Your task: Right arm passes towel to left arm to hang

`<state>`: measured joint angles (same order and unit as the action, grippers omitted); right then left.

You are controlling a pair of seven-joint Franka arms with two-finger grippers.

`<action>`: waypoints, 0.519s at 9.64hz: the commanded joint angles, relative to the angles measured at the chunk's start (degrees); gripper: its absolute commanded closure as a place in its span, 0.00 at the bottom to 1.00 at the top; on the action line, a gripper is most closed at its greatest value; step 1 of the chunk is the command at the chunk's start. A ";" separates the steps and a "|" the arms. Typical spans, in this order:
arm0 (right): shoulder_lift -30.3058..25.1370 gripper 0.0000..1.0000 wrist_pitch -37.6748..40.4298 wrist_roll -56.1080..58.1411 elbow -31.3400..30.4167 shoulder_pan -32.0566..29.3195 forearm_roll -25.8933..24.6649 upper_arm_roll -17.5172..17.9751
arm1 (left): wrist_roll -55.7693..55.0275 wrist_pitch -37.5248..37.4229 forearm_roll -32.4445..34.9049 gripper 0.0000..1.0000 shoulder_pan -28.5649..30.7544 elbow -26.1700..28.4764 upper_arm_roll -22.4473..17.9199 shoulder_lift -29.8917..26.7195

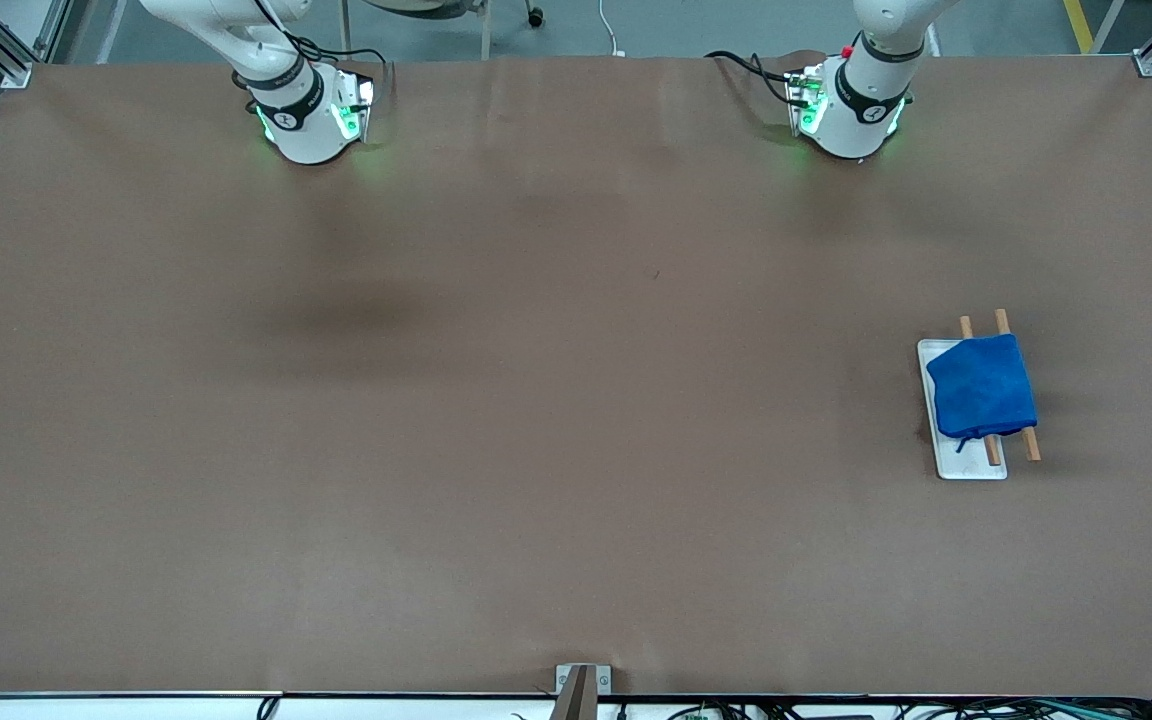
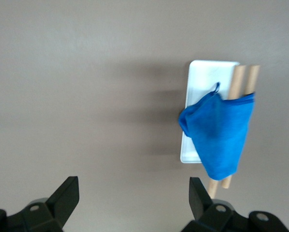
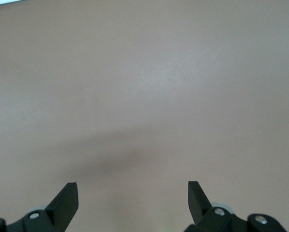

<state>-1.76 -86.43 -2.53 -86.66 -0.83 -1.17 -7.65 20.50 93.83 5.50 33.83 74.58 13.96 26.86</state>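
The table (image 1: 536,400) is bare apart from the white tray (image 1: 939,450) toward the left arm's end. The towel (image 1: 981,385) lies draped over the tray's two wooden rods (image 1: 1031,443). The left gripper (image 2: 134,203) and right gripper (image 3: 133,203) hang spread wide, holding nothing. The towel sags unevenly and could slip off.

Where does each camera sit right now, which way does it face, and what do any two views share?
Front view: high across the table, facing both arm bases; shows the towel draped over the wooden rods of the white tray.
Left wrist view: above the table, looking down past the open left gripper at towel, rods, tray.
Right wrist view: looks down past the open right gripper at bare tabletop.
Shared: front and left wrist both show the towel.
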 commanded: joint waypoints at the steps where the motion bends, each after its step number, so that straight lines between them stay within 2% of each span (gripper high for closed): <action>1: 0.71 0.00 1.00 0.33 1.31 -0.05 -0.58 0.18 | -4.55 -1.27 0.57 0.00 -0.61 2.05 4.21 -8.01; 3: 0.71 0.00 1.09 0.16 1.84 0.21 -0.50 0.36 | -17.28 -4.78 0.48 0.00 -0.52 2.06 11.06 -12.95; 5: 3.06 0.00 4.68 1.73 6.39 1.18 -1.38 0.62 | -24.17 -8.39 0.39 0.00 -0.52 2.06 16.34 -17.52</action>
<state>-0.99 -84.15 -1.99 -84.26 -0.07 -1.51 -7.21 -0.80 86.56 5.46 32.69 73.94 28.45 11.61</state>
